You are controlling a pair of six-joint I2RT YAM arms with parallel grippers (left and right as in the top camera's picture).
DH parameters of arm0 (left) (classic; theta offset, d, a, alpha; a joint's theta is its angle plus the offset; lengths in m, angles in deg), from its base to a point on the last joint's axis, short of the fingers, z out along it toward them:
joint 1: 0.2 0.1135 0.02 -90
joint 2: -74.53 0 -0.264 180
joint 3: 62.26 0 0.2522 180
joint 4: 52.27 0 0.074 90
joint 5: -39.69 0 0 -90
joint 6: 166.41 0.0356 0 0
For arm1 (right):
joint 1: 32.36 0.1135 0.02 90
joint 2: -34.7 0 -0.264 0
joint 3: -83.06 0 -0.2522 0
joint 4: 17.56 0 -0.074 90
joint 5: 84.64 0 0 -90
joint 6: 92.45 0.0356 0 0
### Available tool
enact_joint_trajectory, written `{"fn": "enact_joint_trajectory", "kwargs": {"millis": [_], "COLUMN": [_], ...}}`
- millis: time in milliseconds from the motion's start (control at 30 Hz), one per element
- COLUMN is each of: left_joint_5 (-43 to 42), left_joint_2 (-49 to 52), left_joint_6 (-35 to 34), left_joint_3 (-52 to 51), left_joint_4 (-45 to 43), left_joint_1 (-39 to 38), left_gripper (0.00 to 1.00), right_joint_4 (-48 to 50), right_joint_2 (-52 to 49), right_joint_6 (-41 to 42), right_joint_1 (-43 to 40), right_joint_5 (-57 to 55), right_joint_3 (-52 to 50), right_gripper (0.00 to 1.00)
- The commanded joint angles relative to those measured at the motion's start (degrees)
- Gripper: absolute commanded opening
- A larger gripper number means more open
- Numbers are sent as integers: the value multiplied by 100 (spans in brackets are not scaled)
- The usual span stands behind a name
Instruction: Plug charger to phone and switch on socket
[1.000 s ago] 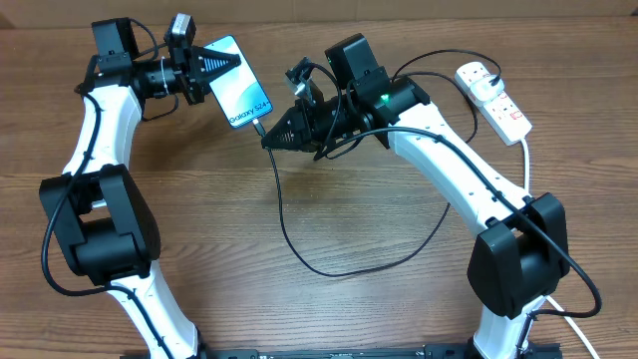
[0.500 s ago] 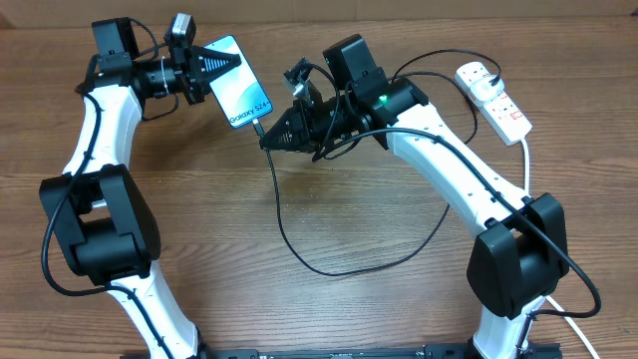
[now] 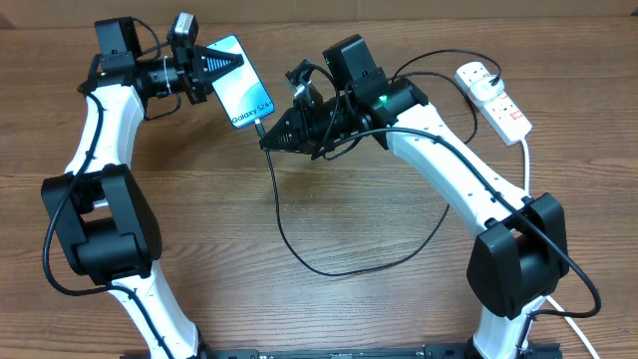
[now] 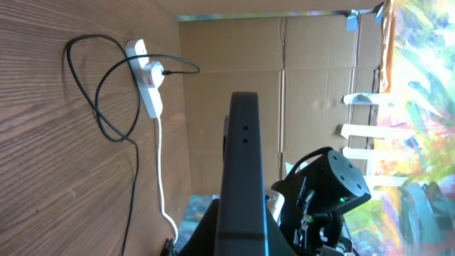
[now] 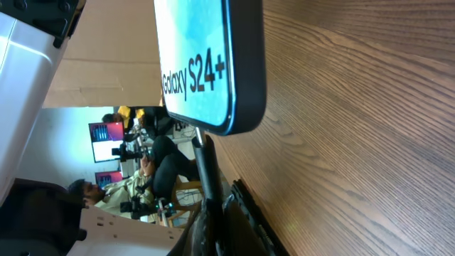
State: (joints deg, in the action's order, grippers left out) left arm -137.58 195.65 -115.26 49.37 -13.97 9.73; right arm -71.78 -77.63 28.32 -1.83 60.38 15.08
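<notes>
My left gripper [image 3: 221,66] is shut on the phone [image 3: 239,85], a slim smartphone with a blue-teal screen, held tilted above the table at the back left. In the left wrist view its black edge [image 4: 244,163] runs up the middle. My right gripper [image 3: 269,139] is shut on the charger [image 3: 299,254] near its connector, which meets the phone's lower end [image 5: 213,78]. The thin black cable [image 5: 207,178] loops over the table to a white plug [image 3: 494,75] in the socket [image 3: 495,102], a white power strip at the back right, also in the left wrist view [image 4: 148,78].
The socket's thick white cord [image 3: 525,160] runs down the right side past the right arm's base [image 3: 515,264]. The left arm's base [image 3: 223,352] stands at the left. Cardboard walls [image 4: 284,64] close the back of the wooden table [image 3: 329,309].
The phone in my left gripper has shifted very slightly toward the right gripper. The right gripper and cable stay almost still.
</notes>
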Motion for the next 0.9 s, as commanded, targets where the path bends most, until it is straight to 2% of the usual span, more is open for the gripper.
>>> {"fn": "enact_joint_trajectory", "kwargs": {"millis": [0, 400, 867], "left_joint_5": [-341, -343, -341], "left_joint_2": [-37, -37, -37], "left_joint_6": [120, 157, 90], "left_joint_3": [87, 87, 87], "left_joint_4": [0, -251, -251], "left_joint_1": [-109, -149, -219], "left_gripper": [4, 4, 4], "right_joint_4": [72, 273, 11], "right_joint_2": [109, 109, 109], "right_joint_6": [98, 245, -87], "right_joint_1": [-33, -98, -107], "right_joint_5": [-251, -249, -490], "right_joint_3": [42, 42, 39], "right_gripper": [4, 4, 4]}}
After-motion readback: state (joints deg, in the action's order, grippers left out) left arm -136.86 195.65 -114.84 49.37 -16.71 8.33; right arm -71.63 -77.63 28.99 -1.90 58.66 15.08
